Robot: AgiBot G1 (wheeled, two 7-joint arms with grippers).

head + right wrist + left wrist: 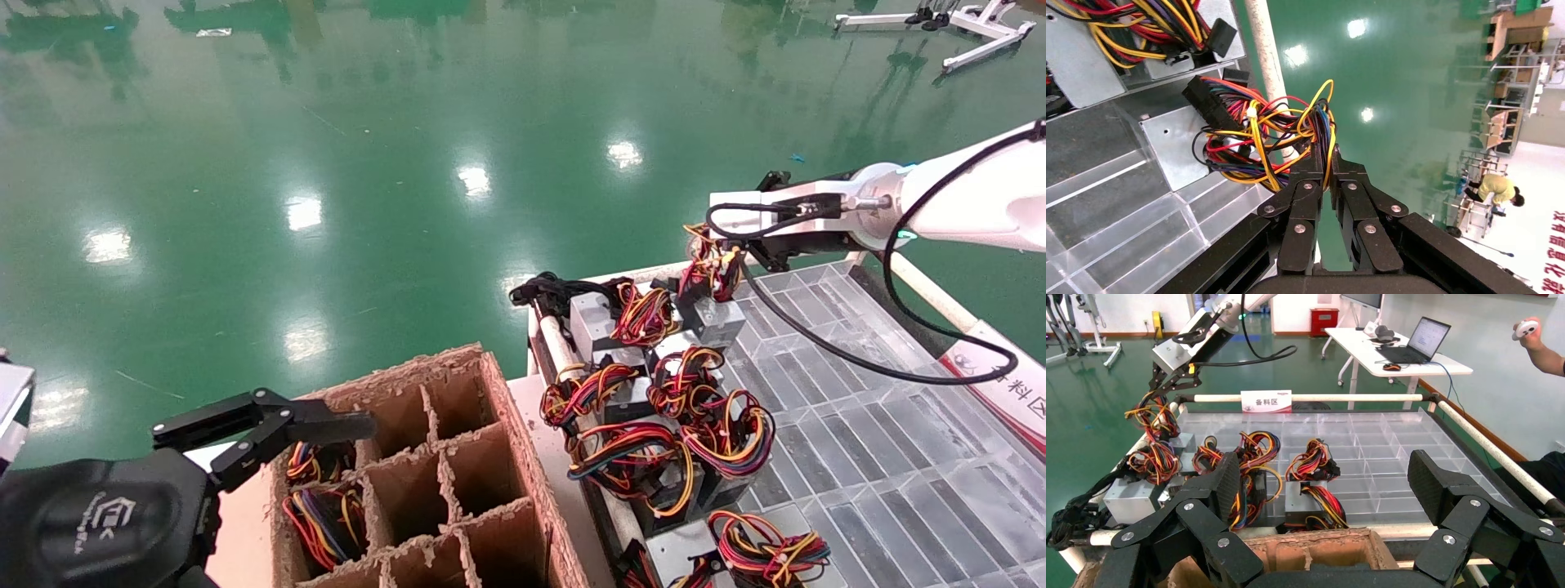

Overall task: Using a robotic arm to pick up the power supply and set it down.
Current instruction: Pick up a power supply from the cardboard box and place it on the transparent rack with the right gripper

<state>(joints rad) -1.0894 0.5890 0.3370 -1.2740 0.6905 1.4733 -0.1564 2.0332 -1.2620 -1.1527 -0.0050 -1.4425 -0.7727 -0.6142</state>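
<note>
My right gripper (721, 260) (1329, 153) is shut on the red, yellow and black wire bundle (1260, 138) of a grey power supply (719, 321) (1171, 147). The box hangs tilted below the wires at the tray's far left corner; whether it still touches the tray I cannot tell. The white right arm (972, 200) reaches in from the right. My left gripper (315, 429) (1324, 478) stands open and holds nothing, hovering over the far left corner of the cardboard divider box (458, 457).
Several more power supplies (654, 425) with tangled wires fill the left columns of the clear compartment tray (882, 425). A white rail (552, 343) borders the tray. Two cells of the cardboard box hold wire bundles (323, 514). Green floor lies beyond.
</note>
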